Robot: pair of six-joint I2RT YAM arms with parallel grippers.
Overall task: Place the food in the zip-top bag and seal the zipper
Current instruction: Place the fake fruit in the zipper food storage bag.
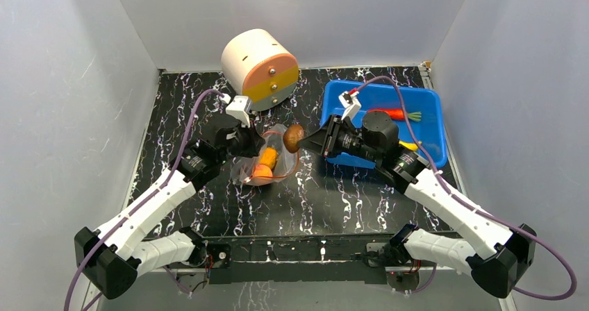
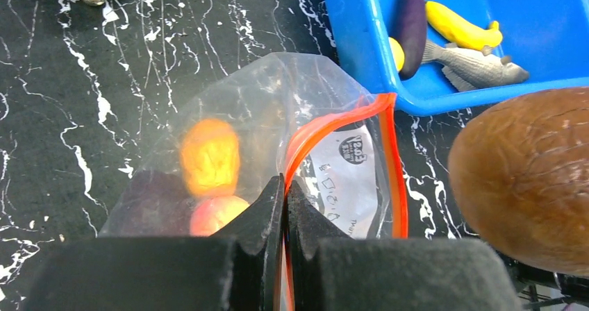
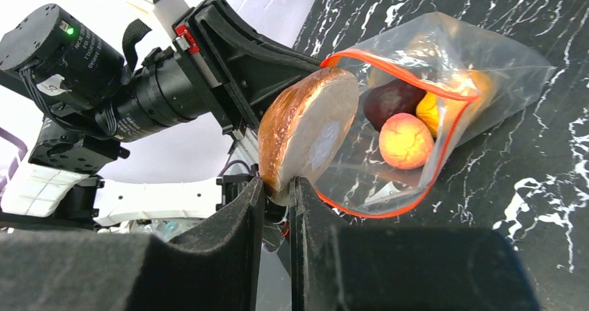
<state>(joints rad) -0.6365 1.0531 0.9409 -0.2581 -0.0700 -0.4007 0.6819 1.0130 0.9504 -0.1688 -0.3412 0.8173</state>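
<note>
The clear zip-top bag (image 1: 276, 134) lies open (red zipper (image 2: 326, 121) unsealed) with orange food (image 2: 210, 157) inside; a brown round piece (image 1: 293, 138) hangs at its two o'clock.

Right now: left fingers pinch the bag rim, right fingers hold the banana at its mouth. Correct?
No: the right fingers hold the brown piece, as the right wrist view shows. The rest stands: left fingers pinch the bag at its rim.

Black white-veined tabletop (image 1: 333, 200), enclosed by pale walls (image 1: 62, 82). Far centre: cream cylinder (image 1: 258, 68) on its side, orange-and-yellow end face toward the near edge. Far right: blue plastic bin (image 1: 424, 103).
</note>
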